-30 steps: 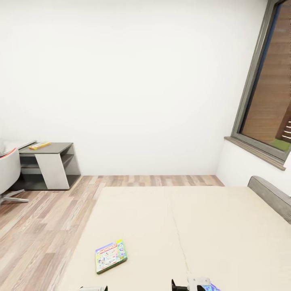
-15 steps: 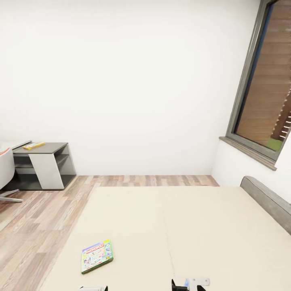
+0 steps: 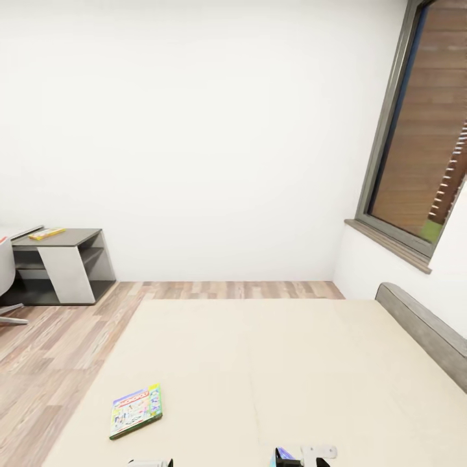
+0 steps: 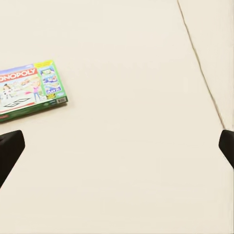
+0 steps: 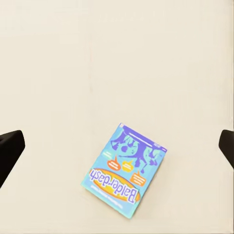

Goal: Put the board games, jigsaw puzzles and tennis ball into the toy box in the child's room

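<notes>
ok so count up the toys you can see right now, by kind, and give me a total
Board games on the bed: 2, the Monopoly box and the Balderdash box.
Yellow flat box on the dark cabinet top, kind too small to tell: 1.
Total: 3.

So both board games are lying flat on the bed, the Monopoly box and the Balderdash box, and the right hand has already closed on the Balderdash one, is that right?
Not quite. Both games do lie flat on the bed, but the right hand is open and holds nothing: in the right wrist view its fingertips stand wide apart, with the Balderdash box lying untouched on the mattress. The Monopoly box shows in the left wrist view.

White wall (image 3: 194,130), plank floor (image 3: 45,350), window (image 3: 421,149)
</notes>
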{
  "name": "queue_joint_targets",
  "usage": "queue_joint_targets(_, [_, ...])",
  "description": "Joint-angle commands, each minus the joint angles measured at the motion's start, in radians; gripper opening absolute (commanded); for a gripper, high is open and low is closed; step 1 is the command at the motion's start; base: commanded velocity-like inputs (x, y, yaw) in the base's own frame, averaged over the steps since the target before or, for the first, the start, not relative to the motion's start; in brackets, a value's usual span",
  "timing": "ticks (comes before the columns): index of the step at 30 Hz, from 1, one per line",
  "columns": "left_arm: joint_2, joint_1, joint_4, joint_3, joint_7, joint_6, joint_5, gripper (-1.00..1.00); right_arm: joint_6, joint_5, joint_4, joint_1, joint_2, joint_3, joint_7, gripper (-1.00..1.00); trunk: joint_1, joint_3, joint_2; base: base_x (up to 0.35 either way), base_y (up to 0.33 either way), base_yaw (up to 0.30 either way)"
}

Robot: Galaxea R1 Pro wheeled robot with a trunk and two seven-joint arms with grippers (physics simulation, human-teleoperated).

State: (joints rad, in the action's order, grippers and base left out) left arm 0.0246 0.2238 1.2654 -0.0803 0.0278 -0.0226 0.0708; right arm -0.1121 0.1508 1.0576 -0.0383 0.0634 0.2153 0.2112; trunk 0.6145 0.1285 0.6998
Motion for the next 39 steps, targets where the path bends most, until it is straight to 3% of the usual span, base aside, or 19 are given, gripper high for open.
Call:
queue_joint_targets(1, [0.000, 0.000, 0.002, -0.001, 0.003, -0.002, 0.007, 1.00, -0.004, 0.008, 0.002, 0.000, -0.001, 0.002, 0.007, 1.00, 0.000, 0.001, 0.001, 0.000, -0.185, 0.000])
queue_joint_targets(12, [0.000, 0.000, 0.002, -0.001, 0.003, -0.002, 0.007, 1.00, -0.004, 0.009, 0.002, 0.000, -0.001, 0.002, 0.007, 1.00, 0.000, 0.001, 0.001, 0.000, -0.140, 0.000])
queue_joint_targets(39, [0.000, 0.000, 0.002, -0.001, 0.003, -0.002, 0.007, 1.00, -0.005, 0.009, 0.002, 0.000, -0.001, 0.002, 0.007, 1.00, 0.000, 0.001, 0.001, 0.000, -0.006, 0.000])
